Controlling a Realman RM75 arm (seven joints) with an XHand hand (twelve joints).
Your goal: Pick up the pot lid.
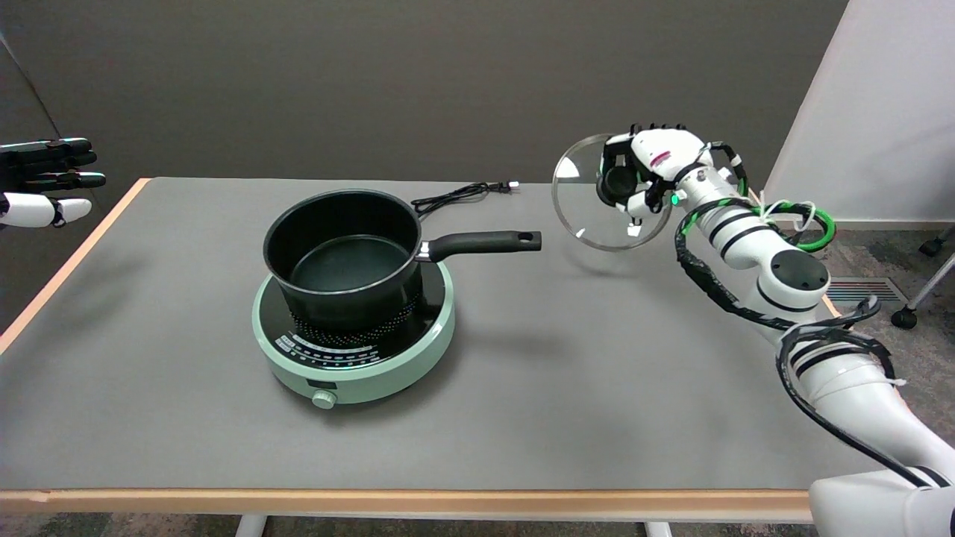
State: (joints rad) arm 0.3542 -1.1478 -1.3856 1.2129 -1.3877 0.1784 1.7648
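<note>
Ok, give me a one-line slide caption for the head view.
Right hand holds the glass pot lid aloft, tilted, right of the open black pot on its green cooktop.

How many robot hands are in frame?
2. The right black-and-white hand is at upper right, holding the round glass pot lid in the air. The idle left hand is at the left edge, held above the table.

black pot [343, 253] w/ long handle on mint green hotplate [354, 339], black cord [462, 195] behind, grey table [559, 388]
</note>
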